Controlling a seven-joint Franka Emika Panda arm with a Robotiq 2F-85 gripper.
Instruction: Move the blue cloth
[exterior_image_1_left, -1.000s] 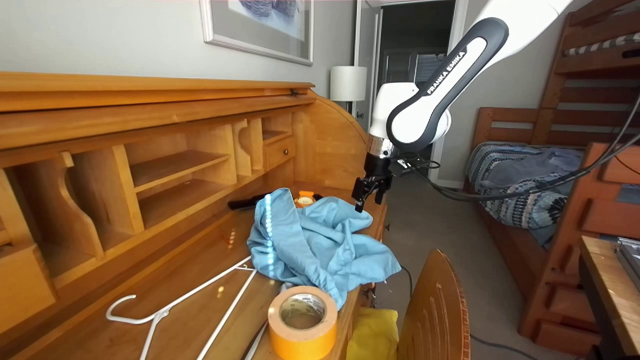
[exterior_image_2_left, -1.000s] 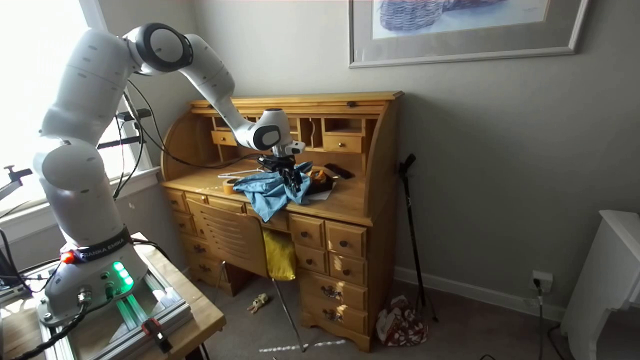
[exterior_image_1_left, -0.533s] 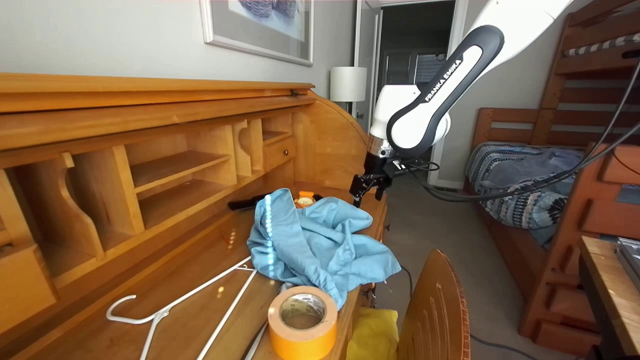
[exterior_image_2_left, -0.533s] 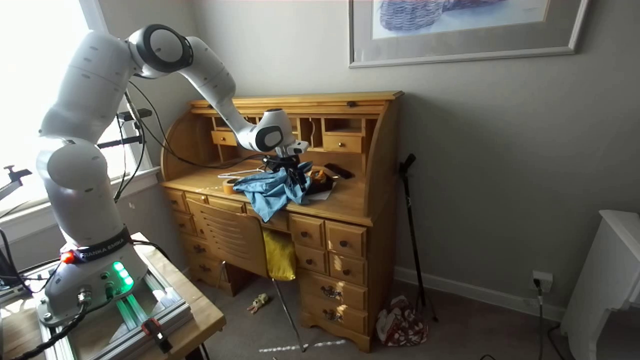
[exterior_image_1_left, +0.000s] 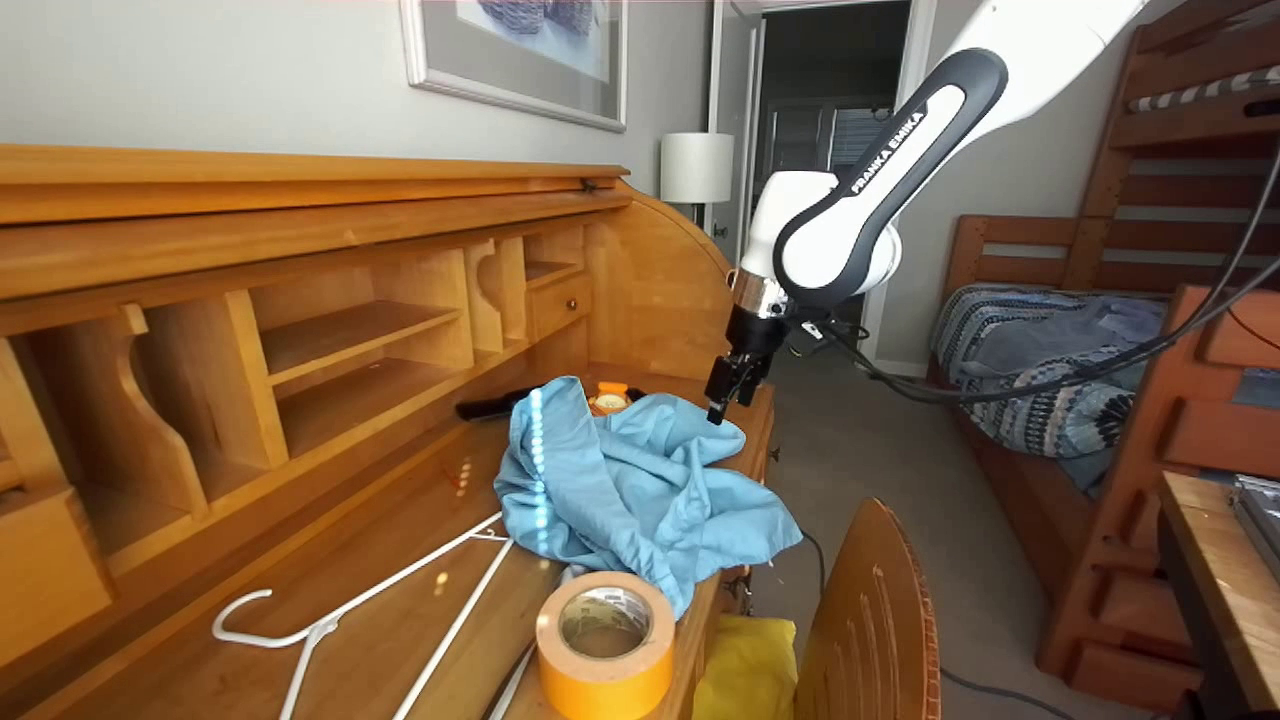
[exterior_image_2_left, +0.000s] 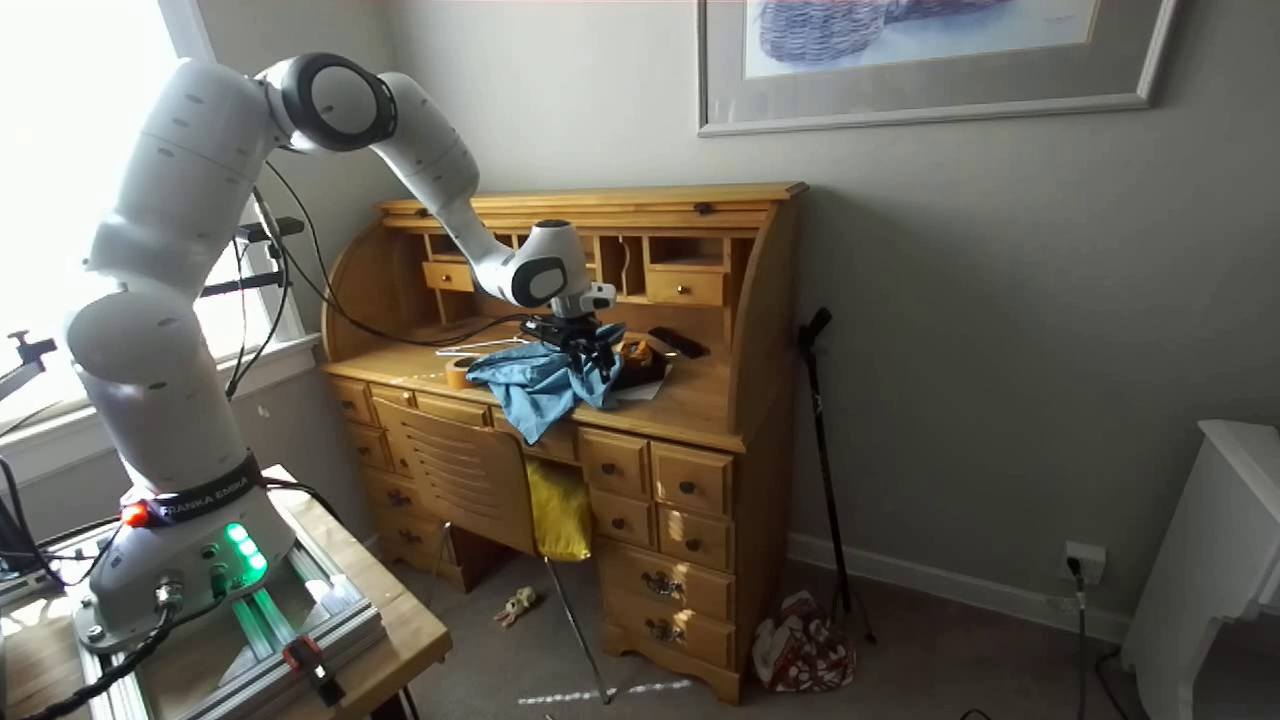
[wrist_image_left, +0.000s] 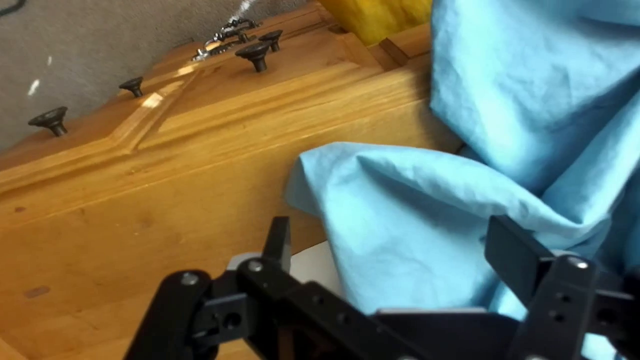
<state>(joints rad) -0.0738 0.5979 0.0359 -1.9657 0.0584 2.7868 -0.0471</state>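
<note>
The light blue cloth lies wrinkled in a heap on the wooden desk, with a part hanging over the front edge. It also shows in an exterior view and fills the right of the wrist view. My gripper is open, its fingers wide apart with nothing held. A raised corner of the cloth lies between the fingers in the wrist view. In both exterior views the gripper points down at the cloth's far end from the tape. I cannot tell whether a fingertip touches the cloth.
A yellow tape roll and a white hanger lie on the desk beside the cloth. An orange item and a dark object lie behind it. A chair with a yellow cushion stands before the desk.
The gripper has turned a little about its own axis and shifted slightly, rising little if at all. Its fingers stay open. The cloth has not moved.
</note>
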